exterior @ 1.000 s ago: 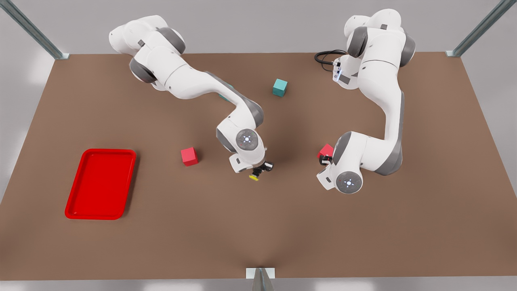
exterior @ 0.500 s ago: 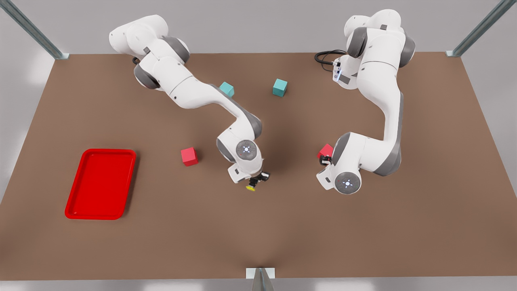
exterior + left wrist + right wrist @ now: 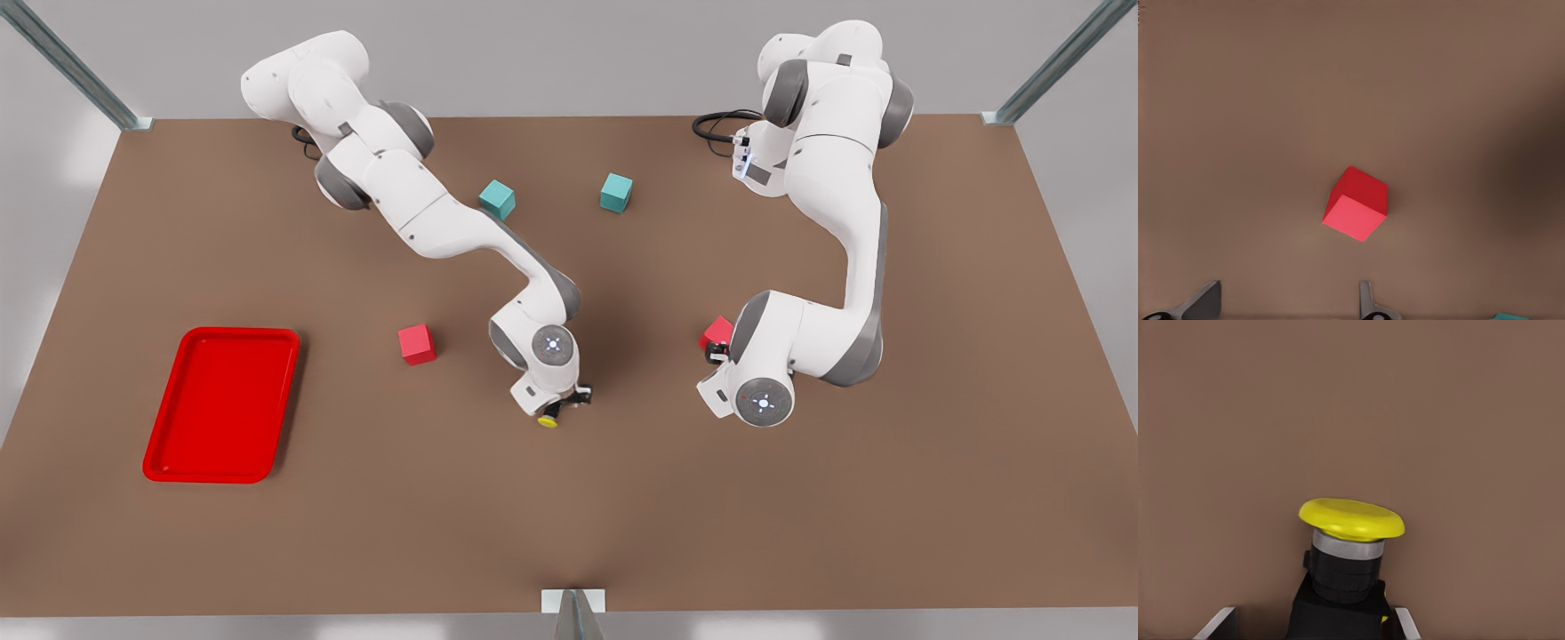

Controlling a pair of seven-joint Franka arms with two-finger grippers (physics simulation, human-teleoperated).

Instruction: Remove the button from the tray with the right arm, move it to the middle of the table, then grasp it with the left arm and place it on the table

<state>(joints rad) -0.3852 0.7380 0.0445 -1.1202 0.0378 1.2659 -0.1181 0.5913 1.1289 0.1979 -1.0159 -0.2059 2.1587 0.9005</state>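
Note:
The button (image 3: 548,420) (image 3: 1351,520), a yellow cap on a black body, hangs in my right gripper (image 3: 562,404) (image 3: 1315,623), which is shut on its body. It is low over the table (image 3: 800,516) near the middle. The red tray (image 3: 222,404) lies at the front view's left with nothing in it. My left gripper (image 3: 716,354) (image 3: 1288,300) waits at the front view's right of centre, open, above and beside a red cube (image 3: 718,332) (image 3: 1356,203) that its arm partly hides in the front view.
A second red cube (image 3: 416,344) sits between the tray and the right gripper. Two teal cubes (image 3: 497,198) (image 3: 615,192) stand toward the back. A black cable (image 3: 711,124) loops by the left arm's base.
The right arm has carried the button toward the table's front edge and lower, and its upper links swung off a teal cube at the back. The left arm has barely moved.

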